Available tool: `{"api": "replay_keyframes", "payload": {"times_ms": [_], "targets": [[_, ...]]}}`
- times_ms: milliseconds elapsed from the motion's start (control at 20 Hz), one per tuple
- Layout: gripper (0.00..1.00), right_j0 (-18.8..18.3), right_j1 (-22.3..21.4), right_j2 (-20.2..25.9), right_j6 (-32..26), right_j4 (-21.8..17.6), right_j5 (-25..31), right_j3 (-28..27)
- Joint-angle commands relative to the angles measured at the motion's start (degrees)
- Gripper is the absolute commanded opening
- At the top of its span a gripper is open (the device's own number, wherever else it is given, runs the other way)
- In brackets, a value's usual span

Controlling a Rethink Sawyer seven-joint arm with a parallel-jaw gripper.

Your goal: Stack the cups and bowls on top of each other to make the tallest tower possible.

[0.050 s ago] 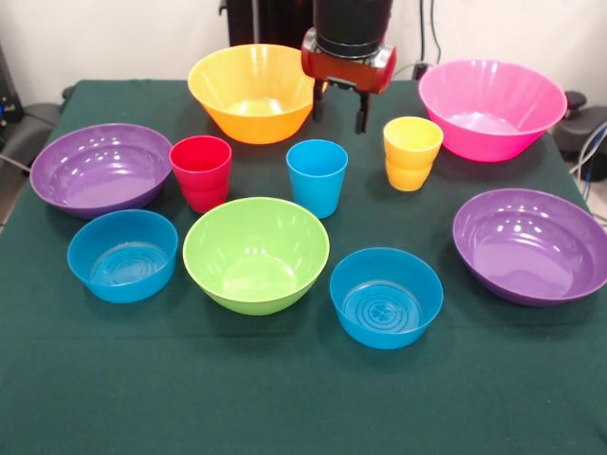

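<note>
Nearest us sits a small glossy blue plastic bowl (386,297); our empty, parted gripper (340,105) hangs above-right of the blue plastic cup (317,176), mid-frame.

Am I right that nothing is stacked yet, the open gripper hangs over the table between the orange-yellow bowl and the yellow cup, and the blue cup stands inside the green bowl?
Not quite. The front view shows the blue cup standing on the cloth behind the green bowl, not inside it. The rest holds: nothing is stacked, and the open gripper hangs between the orange-yellow bowl and the yellow cup.
</note>
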Motion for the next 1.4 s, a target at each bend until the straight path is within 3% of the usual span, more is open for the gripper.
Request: {"api": "replay_keyframes", "payload": {"times_ms": [50, 350, 1000, 1200, 1400], "targets": [[1.00, 0.8, 2.6, 6.9, 4.0, -0.5, 2.6, -4.0], [1.00, 1.0, 4.7, 6.0, 2.2, -1.7, 6.2, -9.4], [1.00, 0.2, 5.4, 5.7, 1.0, -2.3, 12.7, -14.7], [1.00, 0.3, 5.3, 5.9, 1.7, -2.3, 12.5, -14.3], [1.00, 0.6, 5.4, 5.9, 3.6, -2.2, 7.7, -10.7]]}}
